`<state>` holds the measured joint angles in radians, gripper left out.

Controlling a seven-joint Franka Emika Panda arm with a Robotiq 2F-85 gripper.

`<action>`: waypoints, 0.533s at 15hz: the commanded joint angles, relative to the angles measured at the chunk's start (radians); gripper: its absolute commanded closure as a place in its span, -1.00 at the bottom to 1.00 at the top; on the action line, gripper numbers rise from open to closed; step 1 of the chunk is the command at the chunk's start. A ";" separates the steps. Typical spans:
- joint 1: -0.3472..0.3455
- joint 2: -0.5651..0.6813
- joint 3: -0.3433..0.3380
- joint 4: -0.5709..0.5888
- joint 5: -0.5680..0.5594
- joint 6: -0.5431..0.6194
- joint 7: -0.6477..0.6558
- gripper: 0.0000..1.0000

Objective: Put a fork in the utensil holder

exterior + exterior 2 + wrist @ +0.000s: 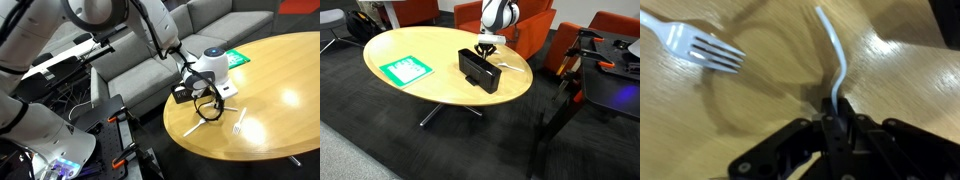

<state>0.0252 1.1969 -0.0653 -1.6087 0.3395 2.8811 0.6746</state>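
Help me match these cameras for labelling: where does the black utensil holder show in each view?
Exterior view: utensil holder at the table's left edge, nearest the sofa.
Exterior view: the holder sits at picture centre, on the table's right part.
Wrist view: partly in it, at the top right corner; fingers shut on a white utensil, and a fork lying nearby.
Shared landmark: the green-and-white packet, on the table in both exterior views.

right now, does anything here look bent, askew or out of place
The white utensil in the gripper stands out: it is pinched near its middle, and in the wrist view its shaft curves sideways as if bent. The fork beside it lies flat on the table. Nothing looks spilled.
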 commanded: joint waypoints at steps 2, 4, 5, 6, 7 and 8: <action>0.052 -0.049 -0.053 -0.042 0.019 0.003 0.043 1.00; 0.048 -0.127 -0.064 -0.109 0.021 -0.016 0.052 0.98; 0.037 -0.160 -0.061 -0.132 0.020 -0.018 0.044 0.98; 0.025 -0.199 -0.056 -0.160 0.016 -0.027 0.028 0.98; 0.005 -0.245 -0.046 -0.189 0.012 -0.043 0.005 0.98; 0.005 -0.289 -0.055 -0.222 0.013 -0.050 0.007 0.98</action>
<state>0.0542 1.0794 -0.1246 -1.6834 0.3398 2.8774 0.7118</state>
